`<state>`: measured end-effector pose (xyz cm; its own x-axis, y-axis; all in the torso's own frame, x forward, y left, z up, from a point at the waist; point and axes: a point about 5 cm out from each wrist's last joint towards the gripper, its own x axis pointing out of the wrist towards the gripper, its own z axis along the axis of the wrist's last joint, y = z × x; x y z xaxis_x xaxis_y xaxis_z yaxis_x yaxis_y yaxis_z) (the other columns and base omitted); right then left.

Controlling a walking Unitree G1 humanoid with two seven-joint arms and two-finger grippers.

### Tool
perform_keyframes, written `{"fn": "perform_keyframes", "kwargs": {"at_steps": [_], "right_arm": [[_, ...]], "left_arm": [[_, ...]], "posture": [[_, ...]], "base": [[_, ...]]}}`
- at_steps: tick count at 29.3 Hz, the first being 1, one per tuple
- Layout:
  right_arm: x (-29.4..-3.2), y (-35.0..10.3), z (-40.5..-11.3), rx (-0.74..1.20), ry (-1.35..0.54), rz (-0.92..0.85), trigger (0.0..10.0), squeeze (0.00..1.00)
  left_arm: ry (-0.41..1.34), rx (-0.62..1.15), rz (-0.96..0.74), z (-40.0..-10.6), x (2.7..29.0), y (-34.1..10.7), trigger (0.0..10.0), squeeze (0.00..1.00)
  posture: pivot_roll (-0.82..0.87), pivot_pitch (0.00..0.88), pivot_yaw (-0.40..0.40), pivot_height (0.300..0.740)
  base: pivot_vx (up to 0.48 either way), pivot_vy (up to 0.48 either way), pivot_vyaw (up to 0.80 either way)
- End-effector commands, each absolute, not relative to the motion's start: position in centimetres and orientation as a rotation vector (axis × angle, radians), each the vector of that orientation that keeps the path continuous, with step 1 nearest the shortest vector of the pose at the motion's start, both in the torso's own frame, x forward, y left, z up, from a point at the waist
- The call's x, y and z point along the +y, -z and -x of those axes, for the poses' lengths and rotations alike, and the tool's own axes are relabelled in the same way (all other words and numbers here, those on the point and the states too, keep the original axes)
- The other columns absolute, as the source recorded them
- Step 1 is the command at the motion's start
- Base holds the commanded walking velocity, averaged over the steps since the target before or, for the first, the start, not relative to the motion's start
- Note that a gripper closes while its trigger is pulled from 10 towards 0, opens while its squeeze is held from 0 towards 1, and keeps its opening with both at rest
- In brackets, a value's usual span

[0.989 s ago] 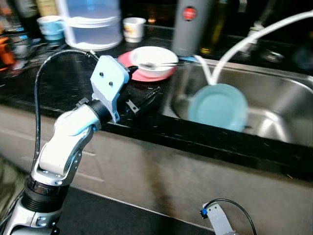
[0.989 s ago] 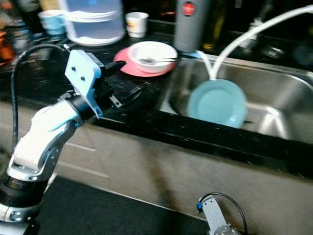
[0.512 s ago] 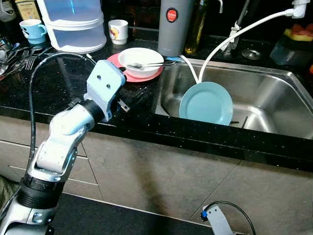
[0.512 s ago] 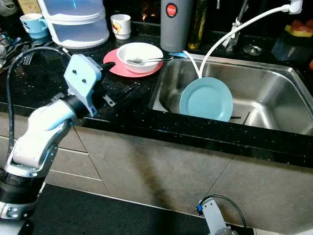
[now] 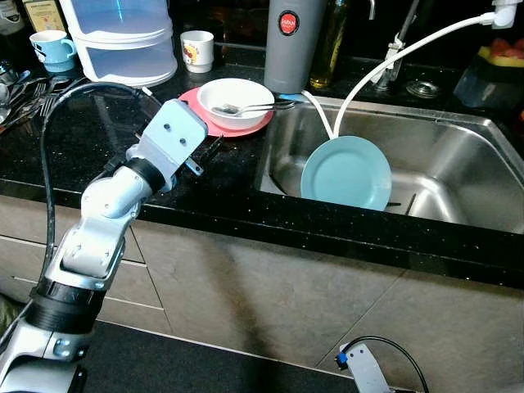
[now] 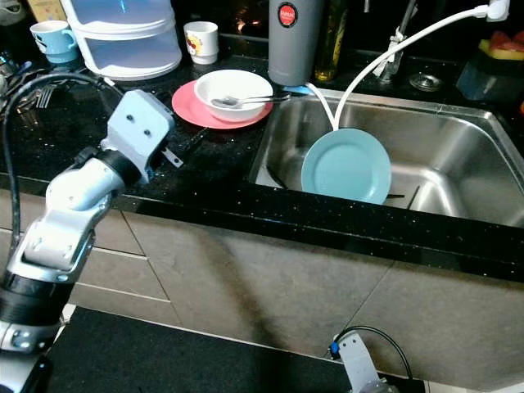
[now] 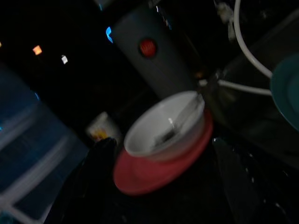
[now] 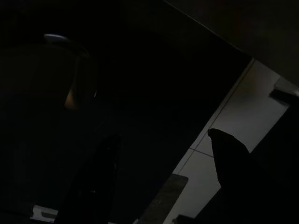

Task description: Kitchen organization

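Bowl [image 5: 236, 101] and fork [image 5: 250, 107] are sitting on the red plate [image 5: 213, 124] on the black granite counter [image 5: 98, 139], just beside the sink's [image 5: 458, 147] left rim, at about 10 o'clock from the pale blue plate [image 5: 346, 173] leaning inside the basin. The left gripper [image 7: 161, 186] is hovering over the counter and pointing toward the bowl from roughly its 7 o'clock, fingers spread wide with nothing between them. The right gripper [image 8: 161, 186] is hanging idle low by the cabinet front, its fingers likewise apart and empty.

Trouble could come from the fork: its handle is jutting past the rim toward 3 o'clock, so a careless grab at the bowl would likely tip it out or skid the bowl off the red plate. A push from this angle might also shove the stack toward the sink edge.

Behind the bowl, at 1 o'clock, a grey flask [image 5: 288, 45] is standing close, with a white hose [image 5: 409, 51] curving over the basin. A small mug [image 5: 197, 51] and clear stacked containers [image 5: 123, 41] are crowding 11 o'clock, leaving little room beyond the bowl
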<state>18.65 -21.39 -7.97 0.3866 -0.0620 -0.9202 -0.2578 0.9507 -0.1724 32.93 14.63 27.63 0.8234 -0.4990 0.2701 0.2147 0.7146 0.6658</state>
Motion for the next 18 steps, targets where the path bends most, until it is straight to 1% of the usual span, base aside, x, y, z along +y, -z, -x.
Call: {"fn": "perform_keyframes", "kwargs": {"at_steps": [1, 5, 8, 10, 18], "right_arm": [[-21.5, 8.1, -18.4, 1.179, -0.114, 0.288, 10.0, 0.0], [-21.4, 8.1, -18.3, 1.18, -0.115, 0.29, 10.0, 0.0], [-21.5, 8.1, -18.3, 1.18, -0.113, 0.292, 10.0, 0.0], [-21.6, 8.1, -18.3, 1.181, -0.11, 0.293, 10.0, 0.0], [-21.5, 8.2, -18.2, 1.18, -0.105, 0.287, 10.0, 0.0]], "left_arm": [[0.414, -0.5, -0.704, -33.0, 14.1, -28.2, 10.0, 0.0], [0.412, -0.531, -0.71, -33.2, 13.6, -28.6, 10.0, 0.0], [0.415, -0.553, -0.759, -33.6, 13.2, -28.7, 10.0, 0.0], [0.412, -0.575, -0.737, -33.7, 12.9, -29.0, 10.0, 0.0], [0.439, -0.566, -0.734, -33.9, 12.7, -28.5, 10.0, 0.0]], "posture": [[0.0, 0.092, -0.022, 0.74], [0.0, 0.099, -0.02, 0.74], [-0.01, 0.092, -0.025, 0.74], [-0.01, 0.1, -0.024, 0.74], [-0.02, 0.095, -0.013, 0.74]], "base": [[0.0, 0.0, 0.0], [0.0, 0.0, 0.0], [0.0, 0.0, 0.0], [0.0, 0.0, 0.0], [0.0, 0.0, 0.0]]}}
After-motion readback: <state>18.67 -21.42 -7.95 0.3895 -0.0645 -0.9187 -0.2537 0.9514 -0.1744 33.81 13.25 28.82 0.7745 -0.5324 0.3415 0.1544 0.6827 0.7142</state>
